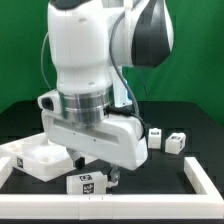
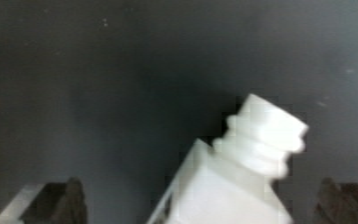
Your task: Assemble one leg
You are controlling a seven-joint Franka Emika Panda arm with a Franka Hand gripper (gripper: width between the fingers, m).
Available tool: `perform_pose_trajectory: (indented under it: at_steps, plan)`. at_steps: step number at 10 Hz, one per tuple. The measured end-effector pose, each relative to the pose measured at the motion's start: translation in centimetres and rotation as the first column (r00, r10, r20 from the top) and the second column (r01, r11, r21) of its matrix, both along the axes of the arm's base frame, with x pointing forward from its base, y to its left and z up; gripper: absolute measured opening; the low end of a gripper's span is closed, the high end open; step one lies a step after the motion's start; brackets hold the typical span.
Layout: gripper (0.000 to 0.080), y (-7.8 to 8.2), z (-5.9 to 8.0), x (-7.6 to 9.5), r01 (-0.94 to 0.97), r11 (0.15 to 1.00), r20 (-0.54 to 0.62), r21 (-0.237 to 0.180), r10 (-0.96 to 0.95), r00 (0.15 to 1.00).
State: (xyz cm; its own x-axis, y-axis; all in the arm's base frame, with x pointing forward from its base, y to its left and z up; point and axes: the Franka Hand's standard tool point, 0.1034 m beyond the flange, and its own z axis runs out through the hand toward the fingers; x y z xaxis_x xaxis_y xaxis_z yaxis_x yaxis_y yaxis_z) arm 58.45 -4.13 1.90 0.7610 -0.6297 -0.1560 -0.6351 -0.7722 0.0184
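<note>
A white leg (image 2: 238,165) lies between my two fingers in the wrist view, its ribbed peg end pointing away from the gripper. My gripper (image 2: 197,205) is open; each dark finger (image 2: 51,200) stands apart from the leg with a gap on either side. In the exterior view the gripper (image 1: 100,180) is low over the front of the table, and the leg (image 1: 85,183) shows its black-and-white tag just under the hand. Both fingers show below the hand there.
The large flat white panel (image 1: 40,155) lies at the exterior view's left, close to the hand. Two more legs (image 1: 157,135) (image 1: 176,142) stand at the right. A white border (image 1: 205,185) runs along the table's front and right.
</note>
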Motion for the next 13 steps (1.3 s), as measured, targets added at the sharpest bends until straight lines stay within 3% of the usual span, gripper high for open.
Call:
perform_pose_trajectory:
  at_steps: [4,5,6,7,8,11,13]
  plan:
    - [0.0649,0.3,-0.3,0.1,-0.007,1.000,0.013,-0.007,0.007,1.000]
    - [0.0525,0.3,-0.3,0.1,-0.007,1.000,0.012,-0.007,0.007,1.000]
    - [0.0525,0.3,-0.4,0.1,-0.007,1.000,0.012,-0.007,0.007,1.000]
    - [0.0379,0.3,-0.4,0.1,-0.007,1.000,0.012,-0.007,0.007,1.000]
    - [0.0286,0.3,-0.4,0.1,-0.007,1.000,0.012,-0.007,0.007,1.000]
    - [0.0286,0.8,-0.3,-0.2,-0.011,1.000,0.008,-0.005,0.012,1.000]
    - [0.0286,2.4,1.9,-2.3,-0.022,1.000,-0.022,0.021,0.022,1.000]
